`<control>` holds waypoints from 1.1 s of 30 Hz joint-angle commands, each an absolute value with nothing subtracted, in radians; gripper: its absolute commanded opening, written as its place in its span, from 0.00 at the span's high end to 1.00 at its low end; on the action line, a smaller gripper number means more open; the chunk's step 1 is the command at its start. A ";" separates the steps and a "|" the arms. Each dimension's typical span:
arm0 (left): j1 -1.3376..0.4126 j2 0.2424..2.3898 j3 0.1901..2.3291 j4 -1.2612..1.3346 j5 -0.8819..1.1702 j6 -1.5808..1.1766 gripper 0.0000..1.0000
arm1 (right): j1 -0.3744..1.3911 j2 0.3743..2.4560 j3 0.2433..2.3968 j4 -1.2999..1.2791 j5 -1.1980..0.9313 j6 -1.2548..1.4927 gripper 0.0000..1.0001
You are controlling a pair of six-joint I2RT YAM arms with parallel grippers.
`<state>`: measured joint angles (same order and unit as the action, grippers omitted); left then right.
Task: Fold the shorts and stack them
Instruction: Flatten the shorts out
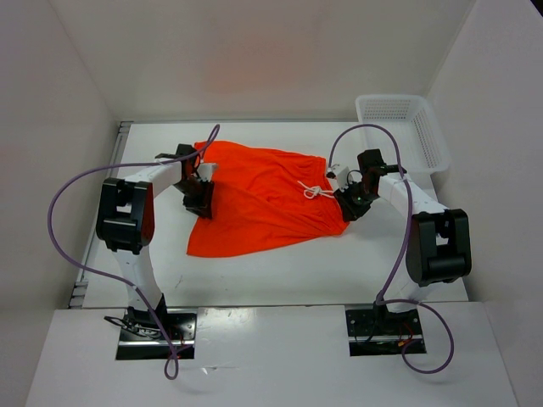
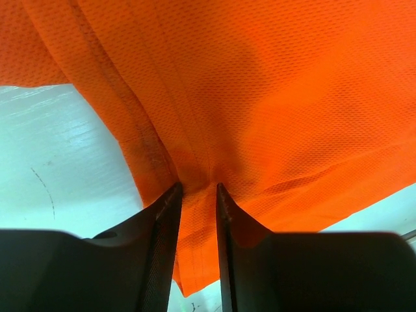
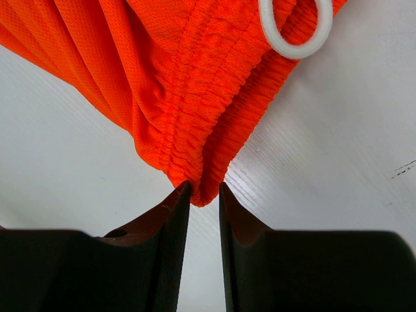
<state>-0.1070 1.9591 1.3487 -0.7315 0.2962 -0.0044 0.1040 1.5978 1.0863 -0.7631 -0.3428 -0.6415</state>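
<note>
**Both pincers over shorts, cloth lying L–R betw. them**

Near: arm bases at near edge of tabletop (image 1: 280, 271); nothing else lies in front of the cloth.

L pincer (image 1: 199, 199): left wrist view shows the jaws part open over orange fabric, a stitched seam running straight into the gap (image 2: 198, 187). They sit over the hem-side edge, roughly mid-way along it.

R pincer (image 1: 349, 203): right wrist view shows the gathered elastic waistband converging to a tip betw. the jaws (image 3: 203, 187). It is not pinched there: the jaws are part open over the very end. Drawstring (image 3: 294, 52) loops just beyond the jaws; the bow is visible from above (image 1: 314, 192).

Shorts (image 1: 263, 199): mid-tabletop, betw. the two arms, one layer spread in a fan, narrow at R and wide at L.

Why placed so (judgement): one hold per end would let the arms pull the cloth taut and flatten it, or carry one end over the other for a fold. The waist is bunched by its elastic.

Orientation: waist points to robot's R, leg hems to L. Long axis runs L–R across the tabletop, R end a bit nearer the bases. No fold made yet, as far as I can judge.

Far: white mesh basket (image 1: 434, 140) in the far R corner, well apart from the cloth.
</note>
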 commanded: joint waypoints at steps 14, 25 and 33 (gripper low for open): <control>-0.120 1.927 1.361 -0.719 0.322 0.000 1.00 | 0.100 1.589 1.078 -0.713 -0.348 -0.623 0.59; -0.120 1.801 1.361 -0.819 0.419 0.000 1.00 | 0.100 1.643 1.080 -0.693 -0.377 -0.604 0.19; -0.120 1.760 1.266 -0.845 0.442 0.000 1.00 | 0.100 1.701 1.080 -0.673 -0.407 -0.574 0.34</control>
<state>-0.1165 1.7878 1.2984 -0.8116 0.4068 -0.0040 0.1040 1.6852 1.0801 -0.7151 -0.3786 -0.5957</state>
